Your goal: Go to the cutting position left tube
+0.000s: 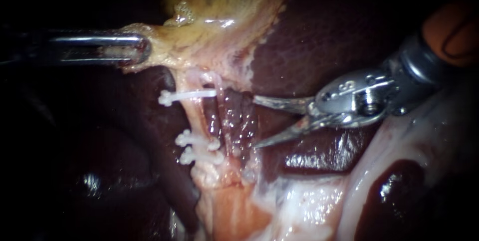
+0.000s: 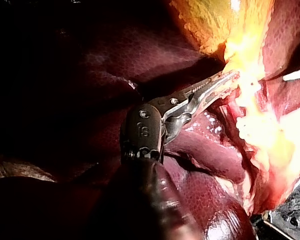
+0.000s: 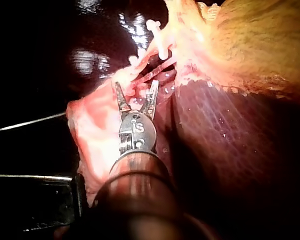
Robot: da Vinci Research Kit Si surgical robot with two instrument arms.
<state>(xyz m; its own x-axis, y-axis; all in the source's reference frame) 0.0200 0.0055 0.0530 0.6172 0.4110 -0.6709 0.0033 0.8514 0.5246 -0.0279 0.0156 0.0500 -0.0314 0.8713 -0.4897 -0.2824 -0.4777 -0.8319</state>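
— Left instrument first: what were its jaws doing?

— Clamped together on the pale, yellowish edge of tissue where the yellow-green gallbladder narrowed. I'd judge it held that neck pulled sideways so that the strands below were taut and spread apart.

— And the target?

— Just beneath that hold, the pale pink left tube ran downward from the gallbladder's neck, with dark maroon liver on both sides. Three small white plastic clips crossed it: one higher up, two close together lower down. The bare stretch between the single clip and the pair looked like the place meant for cutting.

— Had the right instrument reached it?

— Not yet. Its slim curved metal blades stood apart with nothing gripped. The tips pointed toward the tube but were short of it, over a glistening dark-red strip beside it. Open that wide, they seemed readied to straddle the tube. What remained, as I judged it, was a short advance leftward at the height of that bare stretch, clear of the clips.
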